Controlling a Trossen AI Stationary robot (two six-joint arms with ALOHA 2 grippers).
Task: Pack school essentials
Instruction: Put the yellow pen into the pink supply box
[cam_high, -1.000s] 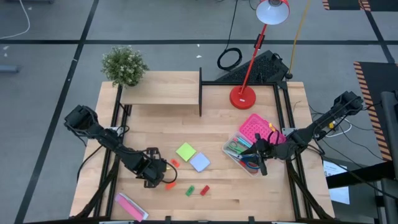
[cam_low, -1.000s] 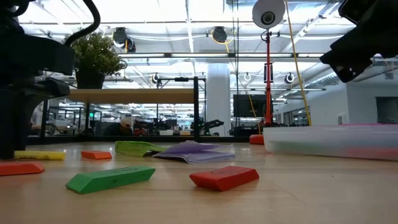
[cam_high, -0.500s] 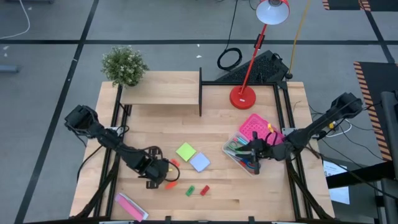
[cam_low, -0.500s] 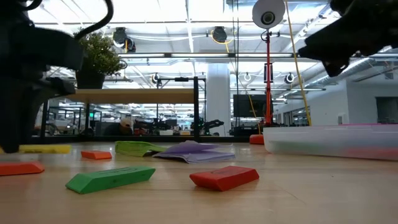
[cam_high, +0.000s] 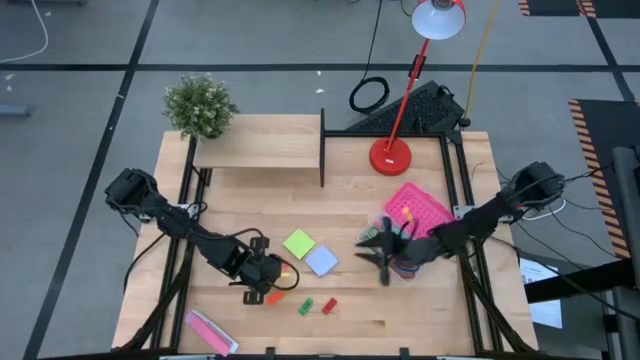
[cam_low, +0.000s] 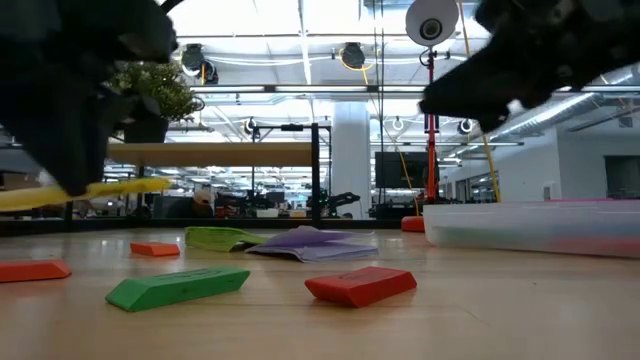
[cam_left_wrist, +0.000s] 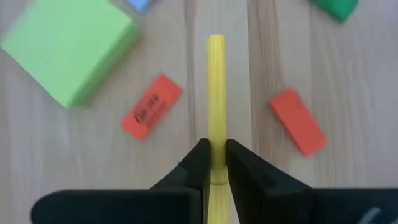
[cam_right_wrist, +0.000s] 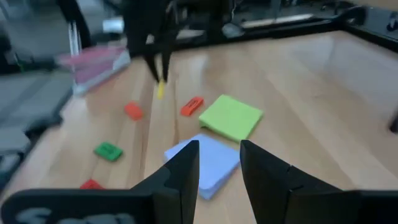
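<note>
Yellow pencil (cam_left_wrist: 216, 99) lifted; pads, blocks seemingly flat.

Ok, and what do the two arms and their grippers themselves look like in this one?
Both arms are dark, nearly black, jointed in slim segments, each mounted at a side edge of the table. The left gripper has two flat, matte black fingers tapering to narrow tips. The right gripper has the same black, blade-like fingers. Thin cables trail near the right arm's base. No markings are readable on either.
</note>
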